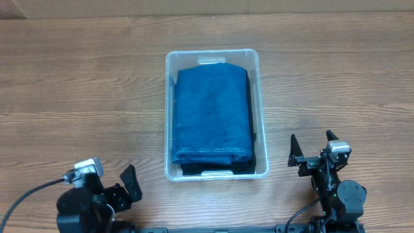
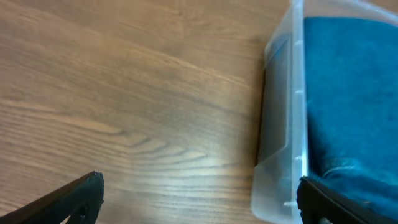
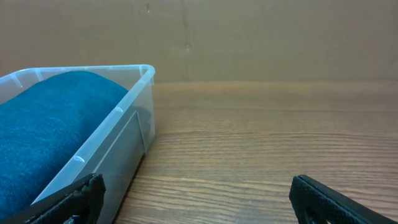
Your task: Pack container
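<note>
The clear plastic container [image 1: 261, 97] stands in the middle of the wooden table. Folded blue jeans [image 1: 212, 115] lie inside it on top of a dark garment [image 1: 253, 155]. My left gripper [image 1: 123, 188] is open and empty, raised at the front left, apart from the container. My right gripper [image 1: 314, 150] is open and empty at the front right, apart from the container. The left wrist view shows the container's wall [image 2: 278, 124] and the jeans [image 2: 348, 93] by the right-hand finger. The right wrist view shows the container [image 3: 118, 134], the jeans [image 3: 43, 124] and open fingers [image 3: 196, 199].
The wooden table [image 1: 77, 84] surrounds the container. A brown cardboard wall [image 3: 249, 37] stands behind the table's far edge.
</note>
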`<state>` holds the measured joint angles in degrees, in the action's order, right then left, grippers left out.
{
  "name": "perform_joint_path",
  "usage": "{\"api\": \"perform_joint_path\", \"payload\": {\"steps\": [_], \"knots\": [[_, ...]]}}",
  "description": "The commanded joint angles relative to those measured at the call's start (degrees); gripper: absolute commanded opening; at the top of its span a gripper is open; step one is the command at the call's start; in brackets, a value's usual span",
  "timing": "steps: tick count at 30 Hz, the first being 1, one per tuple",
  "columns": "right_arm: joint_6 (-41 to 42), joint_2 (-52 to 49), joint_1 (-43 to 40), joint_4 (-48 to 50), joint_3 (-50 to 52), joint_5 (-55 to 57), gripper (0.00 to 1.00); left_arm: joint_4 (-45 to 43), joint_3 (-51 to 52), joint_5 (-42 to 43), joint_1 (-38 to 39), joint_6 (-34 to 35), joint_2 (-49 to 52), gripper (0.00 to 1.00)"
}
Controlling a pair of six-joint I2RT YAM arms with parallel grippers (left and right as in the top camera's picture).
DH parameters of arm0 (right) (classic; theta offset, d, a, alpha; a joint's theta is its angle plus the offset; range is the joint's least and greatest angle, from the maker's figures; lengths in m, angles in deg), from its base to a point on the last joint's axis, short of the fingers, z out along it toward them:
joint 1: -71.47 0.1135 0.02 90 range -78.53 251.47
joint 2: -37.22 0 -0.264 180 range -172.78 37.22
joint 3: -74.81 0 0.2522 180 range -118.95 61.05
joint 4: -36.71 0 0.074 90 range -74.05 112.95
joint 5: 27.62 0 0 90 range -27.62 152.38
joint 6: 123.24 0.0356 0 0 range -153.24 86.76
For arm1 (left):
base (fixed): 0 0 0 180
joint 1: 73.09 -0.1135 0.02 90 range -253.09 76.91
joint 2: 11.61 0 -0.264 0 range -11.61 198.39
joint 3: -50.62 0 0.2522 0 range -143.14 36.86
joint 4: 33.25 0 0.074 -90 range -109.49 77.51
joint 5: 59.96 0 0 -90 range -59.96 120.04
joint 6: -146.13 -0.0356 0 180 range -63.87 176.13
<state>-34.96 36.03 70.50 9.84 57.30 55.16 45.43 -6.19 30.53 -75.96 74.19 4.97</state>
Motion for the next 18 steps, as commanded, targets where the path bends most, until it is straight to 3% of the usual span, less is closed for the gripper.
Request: {"api": "perform_joint_path", "payload": {"steps": [1, 5, 9, 10, 11, 12, 18], "knots": [[0.0, 0.3, 0.4, 0.1, -0.3, 0.3, 1.00, -12.6, 13.4, 0.7, -0.1, 0.8, -10.4, 1.00], [0.0, 0.3, 0.4, 0.1, -0.3, 0.3, 1.00, -35.0, 26.9, 0.7, 0.0, -0.9, -16.1, 1.00], [0.0, 0.3, 0.4, 0.1, -0.3, 0.3, 1.00, -66.3, 37.6, 5.7, 0.3, -17.6, -16.3, 1.00], [0.0, 0.3, 0.4, 0.1, -0.3, 0.3, 1.00, -69.7, 40.1, 5.7, 0.3, -17.9, -16.3, 1.00], [0.0, 0.3, 0.4, 0.1, -0.3, 0.3, 1.00, -68.8, 42.7, 5.7, 0.3, -17.9, -16.3, 1.00], [0.0, 0.3, 0.4, 0.1, -0.3, 0.3, 1.00, -62.1, 42.7, 5.5, 0.3, -17.9, -16.4, 1.00], [0.0, 0.3, 0.4, 0.1, -0.3, 0.3, 1.00, -60.7, 42.6, 4.4, 0.3, -17.9, -16.0, 1.00]]}}
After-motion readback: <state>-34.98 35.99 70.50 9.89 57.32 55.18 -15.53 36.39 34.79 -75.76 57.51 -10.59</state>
